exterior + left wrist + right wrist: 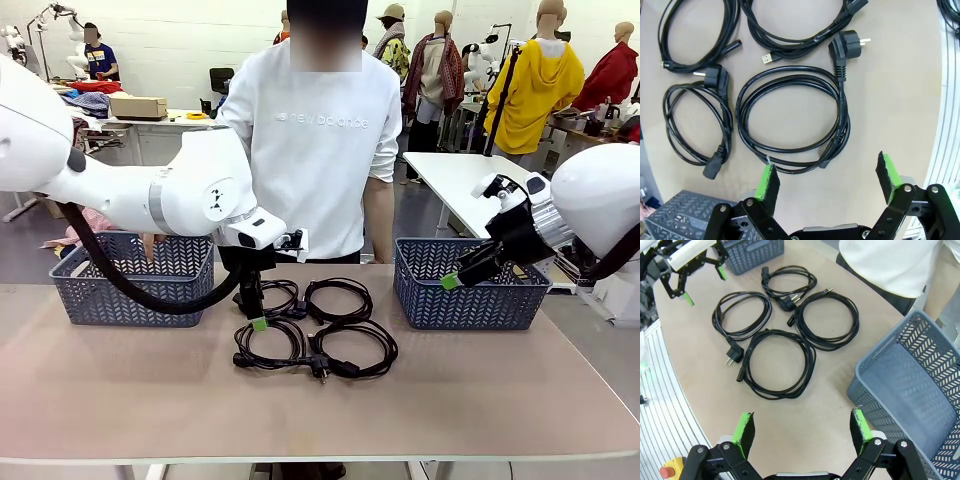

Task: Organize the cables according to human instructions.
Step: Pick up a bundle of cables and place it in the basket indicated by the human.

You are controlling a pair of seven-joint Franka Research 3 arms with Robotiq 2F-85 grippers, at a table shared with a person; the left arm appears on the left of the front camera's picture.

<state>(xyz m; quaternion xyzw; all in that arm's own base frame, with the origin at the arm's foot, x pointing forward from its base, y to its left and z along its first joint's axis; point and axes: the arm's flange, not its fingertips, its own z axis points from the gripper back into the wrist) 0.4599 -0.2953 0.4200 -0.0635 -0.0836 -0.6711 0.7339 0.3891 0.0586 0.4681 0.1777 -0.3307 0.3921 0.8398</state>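
Note:
Several black cables lie in round coils mid-table (pixel 312 325), between two baskets. My left gripper (pixel 258 318) points straight down at the coils' left side, open and holding nothing. In the left wrist view its green pads (pixel 767 182) stand wide apart just short of one coil (pixel 792 120), with another coil (pixel 697 122) to its left and two more (pixel 795 25) beyond. My right gripper (pixel 452 278) hovers open at the near left corner of the right basket (pixel 470 290). Its own view looks past its open fingers (pixel 802 432) down on the coils (pixel 777 362) and at the left gripper (pixel 705 285).
A grey-blue mesh basket (pixel 130 280) stands at the table's left and its twin (pixel 920 390) at the right. A person in a white sweatshirt (pixel 315 150) stands at the far edge behind the cables. The near half of the tabletop (pixel 320 410) is bare.

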